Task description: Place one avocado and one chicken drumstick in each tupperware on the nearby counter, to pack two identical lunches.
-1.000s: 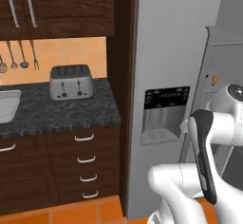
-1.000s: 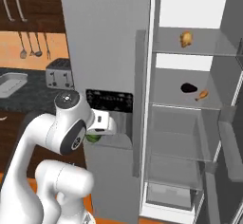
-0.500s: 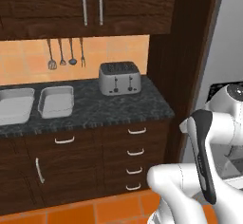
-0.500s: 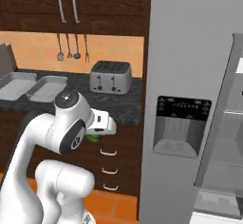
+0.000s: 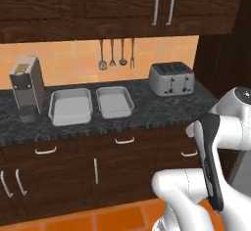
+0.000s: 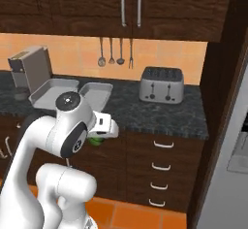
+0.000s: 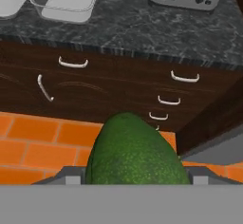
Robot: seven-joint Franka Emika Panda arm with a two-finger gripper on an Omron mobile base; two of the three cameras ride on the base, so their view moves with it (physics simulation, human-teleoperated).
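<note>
Two clear tupperware tubs [image 5: 70, 106] [image 5: 114, 101] side by side on counter [image 5: 147, 108]; avocado [image 7: 135, 154] clamped in pincer [image 7: 135, 178].

a dark green, pebbly avocado [image 7: 135, 152] sits between the gripper [image 7: 135, 174] fingers, above the orange floor. two clear, empty tupperware tubs [image 5: 71, 106] [image 5: 114, 101] lie side by side on the black marbled counter [image 5: 162, 108].

Two clear rectangular plastic tupperware tubs, one [image 5: 71, 107] left of the other [image 5: 114, 102], mid-frame; one silver four-slot toaster [image 5: 170, 78] at right; one grey coffee machine [image 5: 27, 88] at left; four hanging metal utensils [image 5: 116, 54] above; one dark green avocado [image 7: 135, 155], bottom centre of hand view
</note>
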